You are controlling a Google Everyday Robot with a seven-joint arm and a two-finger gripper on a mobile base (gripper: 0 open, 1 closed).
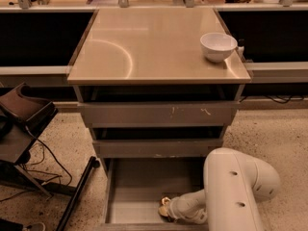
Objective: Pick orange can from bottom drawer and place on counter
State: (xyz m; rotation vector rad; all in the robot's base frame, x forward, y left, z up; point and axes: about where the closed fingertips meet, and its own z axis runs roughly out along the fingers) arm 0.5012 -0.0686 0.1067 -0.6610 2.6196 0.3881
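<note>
The bottom drawer [139,186] is pulled open below the two shallower drawers. My white arm reaches down into its front right corner. My gripper [169,211] is at the orange can [165,207], a small gold-brown shape near the drawer's front wall, largely covered by the wrist. The counter [144,42] is the glossy tan top of the cabinet, with a curved reflection mark at its left.
A white bowl [218,46] stands at the counter's right edge. A dark chair or stand [21,124] with cables and a black leg [77,191] is on the floor to the left. My arm's large white elbow [238,186] fills the lower right.
</note>
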